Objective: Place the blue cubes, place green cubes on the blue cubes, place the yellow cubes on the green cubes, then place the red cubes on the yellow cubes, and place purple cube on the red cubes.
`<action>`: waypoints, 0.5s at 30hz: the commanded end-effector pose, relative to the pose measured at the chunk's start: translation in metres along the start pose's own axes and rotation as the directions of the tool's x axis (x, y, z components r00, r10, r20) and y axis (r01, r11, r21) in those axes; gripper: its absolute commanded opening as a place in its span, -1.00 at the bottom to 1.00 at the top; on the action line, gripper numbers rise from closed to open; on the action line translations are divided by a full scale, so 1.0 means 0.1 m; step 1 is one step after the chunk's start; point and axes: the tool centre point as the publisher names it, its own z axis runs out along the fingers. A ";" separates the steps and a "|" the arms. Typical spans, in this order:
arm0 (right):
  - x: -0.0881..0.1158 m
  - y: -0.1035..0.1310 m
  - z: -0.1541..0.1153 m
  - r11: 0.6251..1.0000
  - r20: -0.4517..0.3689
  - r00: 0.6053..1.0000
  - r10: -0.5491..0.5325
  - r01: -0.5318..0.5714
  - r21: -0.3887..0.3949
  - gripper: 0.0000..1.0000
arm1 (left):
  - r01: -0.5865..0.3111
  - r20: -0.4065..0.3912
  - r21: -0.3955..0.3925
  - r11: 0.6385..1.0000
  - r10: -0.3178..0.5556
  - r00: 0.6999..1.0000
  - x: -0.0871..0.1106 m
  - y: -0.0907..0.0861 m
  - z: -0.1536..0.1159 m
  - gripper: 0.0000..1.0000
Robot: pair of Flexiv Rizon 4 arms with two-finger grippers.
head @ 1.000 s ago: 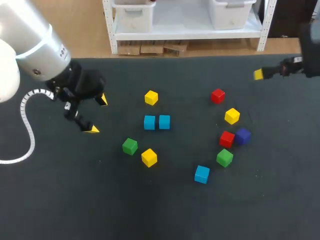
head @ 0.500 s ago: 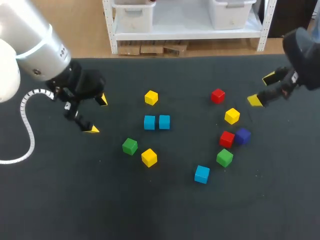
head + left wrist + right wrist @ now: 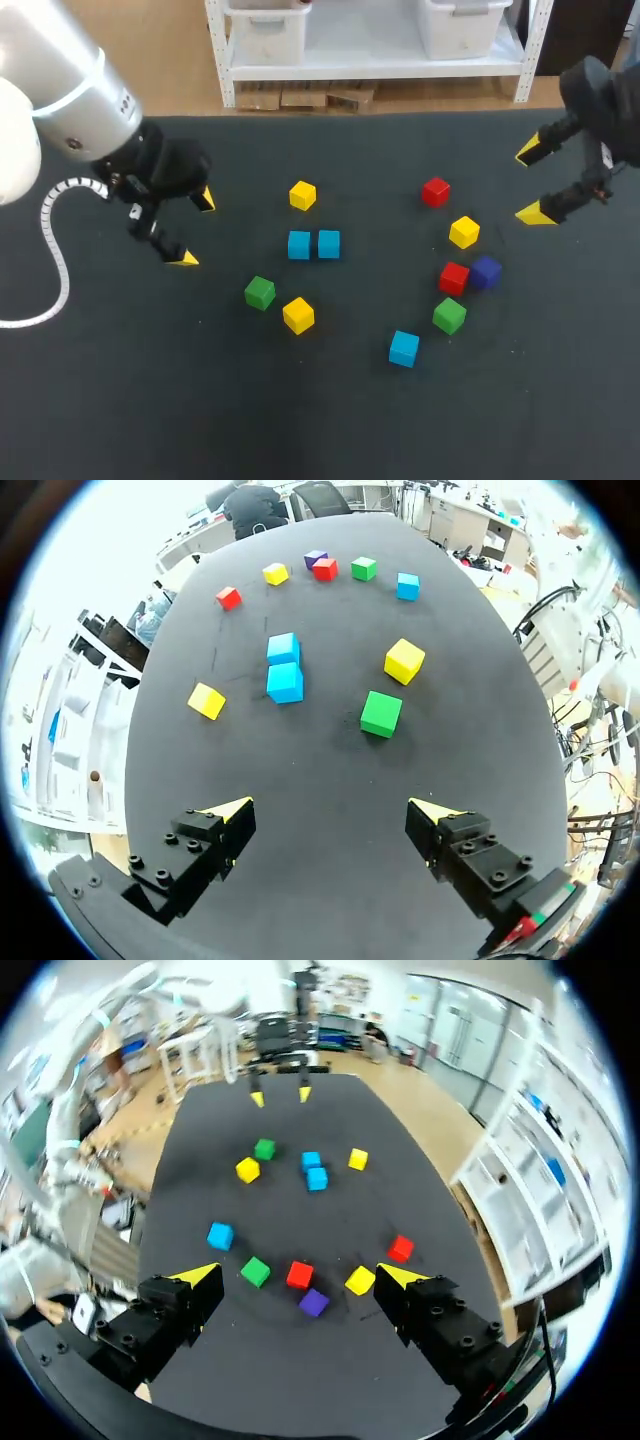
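Note:
Two blue cubes [image 3: 313, 245] sit side by side mid-table, a third blue cube [image 3: 404, 348] lies nearer the front. Green cubes [image 3: 260, 292] [image 3: 449, 315], yellow cubes [image 3: 302, 195] [image 3: 298, 315] [image 3: 464, 232], red cubes [image 3: 435, 191] [image 3: 454, 277] and a purple cube [image 3: 486, 271] lie scattered, the purple one against a red one. My left gripper [image 3: 194, 229] hangs open at the left, well clear of the blue pair [image 3: 285, 670] and the green cube [image 3: 381, 713] ahead of it [image 3: 333, 815]. My right gripper [image 3: 531, 183] is open at the right; below its fingers [image 3: 300, 1278] lie a red [image 3: 299, 1275], purple [image 3: 313, 1302] and yellow cube [image 3: 359, 1280].
All cubes rest on the dark table mat [image 3: 320, 420]. A wide bare stretch runs along the front, and bare strips lie at the left behind my left gripper and at the far right edge.
My right arm has come in from the right edge; its gripper now shows both tips, spread wide beside the right-hand cubes. The left arm and all cubes have stayed put.

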 end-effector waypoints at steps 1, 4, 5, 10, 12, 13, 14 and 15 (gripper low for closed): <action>-0.02 -0.07 0.01 0.911 -0.014 0.969 -0.247 0.228 -0.343 1.00 | -0.003 0.004 -0.002 1.000 0.003 1.000 0.01 0.00 0.00 1.00; -0.02 -0.07 0.01 0.911 -0.014 0.969 -0.247 0.228 -0.343 1.00 | -0.003 0.004 -0.002 1.000 0.003 1.000 0.01 0.00 0.00 1.00; -0.02 -0.07 0.01 0.911 -0.014 0.969 -0.247 0.228 -0.343 1.00 | -0.003 0.004 -0.002 1.000 0.003 1.000 0.01 0.00 0.00 1.00; -0.23 0.08 0.22 0.797 -0.001 0.865 -0.502 0.463 -0.388 1.00 | -0.003 0.004 -0.002 1.000 0.003 1.000 0.01 0.00 0.00 1.00; -0.30 0.16 0.30 0.741 -0.003 0.811 -0.584 0.532 -0.410 1.00 | -0.003 0.004 -0.002 1.000 0.003 1.000 0.01 0.00 0.00 1.00; -0.33 0.21 0.37 0.706 -0.011 0.774 -0.633 0.572 -0.418 1.00 | -0.003 0.004 -0.002 1.000 0.003 1.000 0.01 0.00 0.00 1.00; -0.36 0.26 0.40 0.677 0.002 0.746 -0.666 0.606 -0.417 1.00 | -0.003 0.004 -0.002 1.000 0.003 1.000 0.01 0.00 0.00 1.00; -0.38 0.29 0.42 0.659 0.010 0.728 -0.685 0.625 -0.419 1.00 | -0.003 0.004 -0.002 1.000 0.003 1.000 0.01 0.00 0.00 1.00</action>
